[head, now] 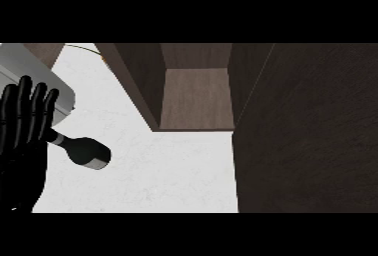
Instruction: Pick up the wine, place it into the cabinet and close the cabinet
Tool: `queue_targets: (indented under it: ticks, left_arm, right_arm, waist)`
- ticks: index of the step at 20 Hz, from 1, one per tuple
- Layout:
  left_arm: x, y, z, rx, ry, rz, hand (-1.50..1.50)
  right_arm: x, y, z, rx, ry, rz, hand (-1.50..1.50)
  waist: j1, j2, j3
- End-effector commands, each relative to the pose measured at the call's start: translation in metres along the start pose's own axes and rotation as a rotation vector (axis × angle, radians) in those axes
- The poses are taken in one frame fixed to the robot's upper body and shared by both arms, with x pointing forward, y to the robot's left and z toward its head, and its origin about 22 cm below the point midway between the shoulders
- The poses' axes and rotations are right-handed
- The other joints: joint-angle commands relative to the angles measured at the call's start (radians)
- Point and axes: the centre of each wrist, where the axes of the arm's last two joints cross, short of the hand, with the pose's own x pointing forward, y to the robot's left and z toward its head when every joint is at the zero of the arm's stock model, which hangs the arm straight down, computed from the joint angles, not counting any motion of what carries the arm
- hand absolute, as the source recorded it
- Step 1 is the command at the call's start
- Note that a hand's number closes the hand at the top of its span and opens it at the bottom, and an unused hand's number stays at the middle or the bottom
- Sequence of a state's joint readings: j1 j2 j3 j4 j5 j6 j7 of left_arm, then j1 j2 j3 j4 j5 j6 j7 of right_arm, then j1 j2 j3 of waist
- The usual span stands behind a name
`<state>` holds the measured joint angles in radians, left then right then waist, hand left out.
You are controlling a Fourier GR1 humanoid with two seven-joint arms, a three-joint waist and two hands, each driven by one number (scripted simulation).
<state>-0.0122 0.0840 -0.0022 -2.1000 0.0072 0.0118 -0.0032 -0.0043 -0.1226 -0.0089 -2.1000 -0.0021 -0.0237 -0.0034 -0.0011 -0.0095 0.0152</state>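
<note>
The wine bottle (87,152) is dark, with a pale band at its wide end and a white band on its neck. It shows on the white counter (170,175) at the left, neck pointing up-left. My left hand (22,135) is at the view's left edge, open with fingers straight up, and the bottle's neck ends right at its side. I cannot tell whether they touch. The cabinet (196,97) stands open at top centre, its brown inside bare. Its dark door (310,130) fills the right side. My right hand does not show.
A light grey rounded object (44,82) sits at the top left behind my left hand's fingertips. The cabinet's dark side wall (136,80) runs down to the counter well right of the bottle.
</note>
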Motion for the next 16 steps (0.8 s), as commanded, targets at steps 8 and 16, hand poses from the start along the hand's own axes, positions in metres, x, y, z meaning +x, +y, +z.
queue_targets:
  ticks: [8, 16]
  left_arm:
    - [-0.024, -0.010, 0.041, -0.093, 0.171, 0.306, -1.50]
    - [0.024, -0.008, 0.035, -0.149, 0.180, 0.321, -1.50]
  right_arm:
    - [0.002, 0.006, 0.036, 0.285, 0.131, -0.188, -1.50]
    - [0.051, -0.006, 0.031, 0.304, 0.145, -0.198, -1.50]
  waist:
    - [0.002, 0.010, -0.017]
    - [0.003, 0.008, -0.015]
